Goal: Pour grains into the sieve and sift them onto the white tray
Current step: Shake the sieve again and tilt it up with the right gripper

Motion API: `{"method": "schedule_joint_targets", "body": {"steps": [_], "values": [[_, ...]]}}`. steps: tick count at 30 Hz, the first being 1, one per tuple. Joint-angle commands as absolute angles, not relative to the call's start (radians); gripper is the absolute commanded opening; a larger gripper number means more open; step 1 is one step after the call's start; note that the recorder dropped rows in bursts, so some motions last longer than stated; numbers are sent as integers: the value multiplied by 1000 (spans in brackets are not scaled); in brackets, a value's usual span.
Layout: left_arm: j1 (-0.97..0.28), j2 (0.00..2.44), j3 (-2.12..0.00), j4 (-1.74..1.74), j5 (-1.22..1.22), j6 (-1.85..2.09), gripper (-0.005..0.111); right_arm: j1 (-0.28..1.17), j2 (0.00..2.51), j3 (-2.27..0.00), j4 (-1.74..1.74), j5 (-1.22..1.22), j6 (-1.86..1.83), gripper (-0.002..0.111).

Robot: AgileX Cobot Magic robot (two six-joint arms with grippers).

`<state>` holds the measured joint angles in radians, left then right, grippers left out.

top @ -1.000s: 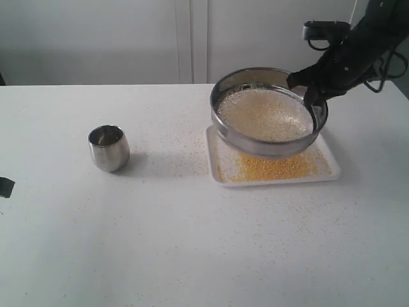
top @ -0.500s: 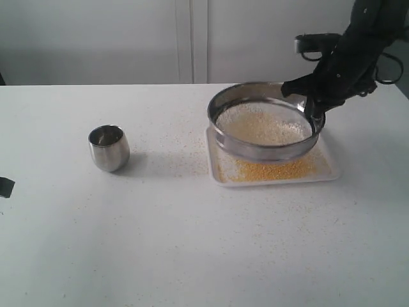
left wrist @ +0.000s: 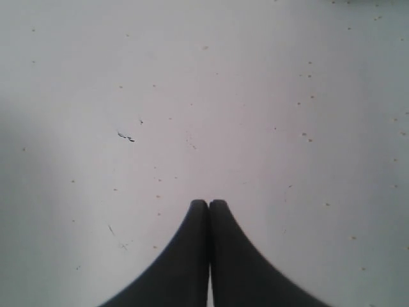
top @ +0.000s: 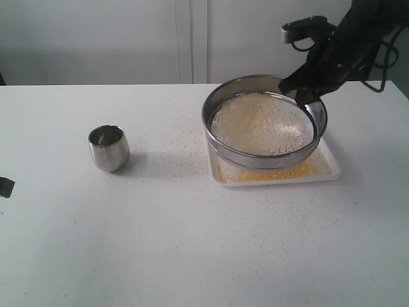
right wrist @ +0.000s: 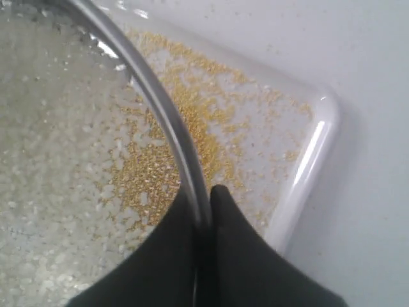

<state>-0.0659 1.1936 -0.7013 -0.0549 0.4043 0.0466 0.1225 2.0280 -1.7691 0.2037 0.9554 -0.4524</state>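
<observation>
Silver sieve (top: 255,160), pale and golden-yellow grains (top: 262,125), white tray (top: 275,182)

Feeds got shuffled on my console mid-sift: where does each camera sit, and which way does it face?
Exterior: off the arms, high at the table's near side, facing the wall; sees cup, sieve over tray, right gripper.
Left wrist: behind the shut left gripper, looking down at speckled table.
Right wrist: behind the right gripper, shut on the sieve's rim, looking down at grains on the tray.
Shared: exterior and right wrist both show sieve, tray, right gripper.
</observation>
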Motion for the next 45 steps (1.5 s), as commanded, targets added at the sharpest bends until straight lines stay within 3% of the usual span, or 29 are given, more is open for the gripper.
{"method": "schedule_joint_targets", "body": {"steps": [1, 8, 22, 32, 45], "values": [[-63, 1185, -697, -58, 413, 45, 0, 116, 1935, -1749, 233, 814, -463, 0], [-63, 1185, -697, -58, 413, 45, 0, 116, 1782, -1533, 235, 512, -465, 0], [-63, 1185, -697, -58, 413, 45, 0, 130, 1615, -1272, 243, 307, -469, 0], [-63, 1185, -697, -58, 413, 45, 0, 130, 1615, -1265, 243, 340, -469, 0], [-63, 1185, -697, -58, 413, 45, 0, 143, 1613, -1267, 255, 725, -535, 0]]}}
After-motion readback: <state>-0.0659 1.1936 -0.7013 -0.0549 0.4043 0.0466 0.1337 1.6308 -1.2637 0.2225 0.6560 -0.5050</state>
